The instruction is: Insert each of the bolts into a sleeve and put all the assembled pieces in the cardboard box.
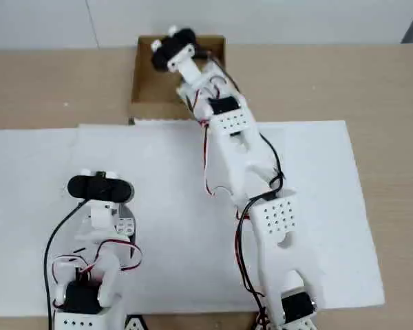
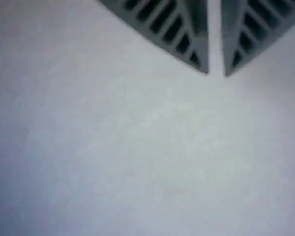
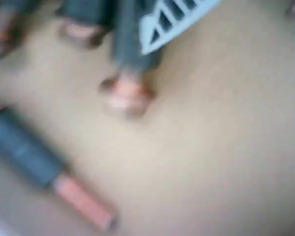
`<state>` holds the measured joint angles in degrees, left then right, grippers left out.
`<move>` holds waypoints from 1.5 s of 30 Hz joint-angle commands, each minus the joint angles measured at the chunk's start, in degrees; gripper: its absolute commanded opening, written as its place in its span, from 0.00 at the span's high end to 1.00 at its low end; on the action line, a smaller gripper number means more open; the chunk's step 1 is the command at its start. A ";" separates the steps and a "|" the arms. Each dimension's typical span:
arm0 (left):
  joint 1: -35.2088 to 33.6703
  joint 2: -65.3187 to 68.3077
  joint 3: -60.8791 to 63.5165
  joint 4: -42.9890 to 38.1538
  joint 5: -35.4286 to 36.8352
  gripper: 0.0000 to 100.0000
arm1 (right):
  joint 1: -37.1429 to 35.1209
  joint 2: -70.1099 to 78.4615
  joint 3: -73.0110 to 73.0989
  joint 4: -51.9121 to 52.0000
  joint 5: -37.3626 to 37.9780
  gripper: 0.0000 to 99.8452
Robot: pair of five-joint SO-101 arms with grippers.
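Nearest, the left gripper hangs low over the white sheet, its jaws pressed almost together with only a thin slit between them and nothing in it. The sheet covers most of the table. Farther off, the right arm stretches across the sheet to the box at the far edge, with the right gripper over it; I cannot tell whether that gripper is spread or pinching. Inside the box, a piece lies flat on the floor, a dark sleeve with a pinkish bolt end sticking out. A second piece is just beside the gripper, and blurred others lie beyond.
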<state>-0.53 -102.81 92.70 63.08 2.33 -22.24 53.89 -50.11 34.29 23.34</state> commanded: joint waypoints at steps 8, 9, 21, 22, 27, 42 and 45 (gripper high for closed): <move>-0.09 -0.44 -0.13 -0.62 -0.09 0.99 | 3.21 -6.73 -15.30 18.95 0.35 0.98; -0.09 -0.44 -0.13 -0.62 -0.09 0.99 | 3.30 -7.16 -17.14 21.05 0.35 1.00; -0.09 -0.44 -0.13 -0.62 -0.09 0.99 | 4.35 -8.84 -42.11 48.66 0.26 1.00; -0.09 -0.44 -0.13 -0.62 -0.09 0.99 | 4.44 -8.84 -45.19 51.38 0.26 1.00; -0.09 -0.44 -0.13 -0.62 -0.09 0.99 | 6.20 -14.20 -46.42 59.91 -2.46 1.00; -0.09 -0.44 -0.13 -0.62 -0.09 0.99 | 12.35 -29.58 -45.89 62.46 -9.05 1.00; -0.09 -0.44 -0.13 -0.62 -0.09 0.99 | 14.37 -31.96 -45.80 62.46 -9.05 1.00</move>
<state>-0.53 -102.81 92.70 63.08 2.33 -9.67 26.29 -93.54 96.35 14.81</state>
